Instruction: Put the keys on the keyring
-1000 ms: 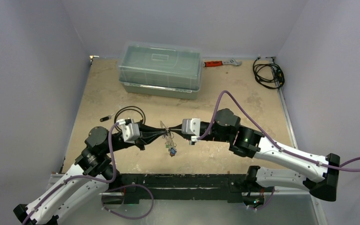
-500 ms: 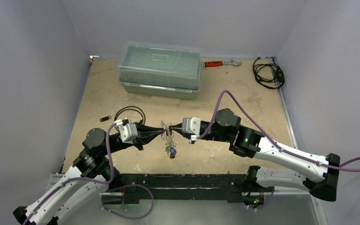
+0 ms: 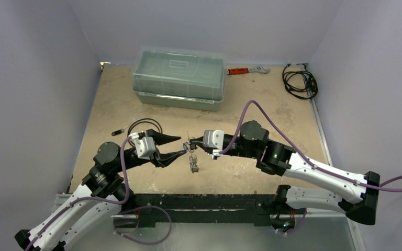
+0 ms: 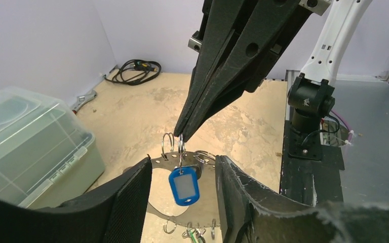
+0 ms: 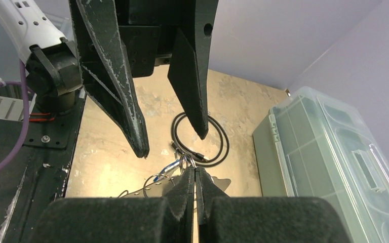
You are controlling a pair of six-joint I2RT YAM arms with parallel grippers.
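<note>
Left gripper (image 3: 182,146) was seen spread wide, with nothing clamped between its fingers (image 4: 126,202). The keyring (image 4: 164,161) was hung in the gap between them; contact with either finger could not be told. Right gripper (image 3: 190,142) was pressed together, pinching the keyring at a small wire ring on its top rim. The keyring was held off the tabletop (image 3: 115,99), over the middle, somewhat toward the near edge. A blue-tagged key (image 4: 184,186) was hung below the pinch point. More keys (image 4: 195,234) were clustered at the lower rim, partly cut off.
</note>
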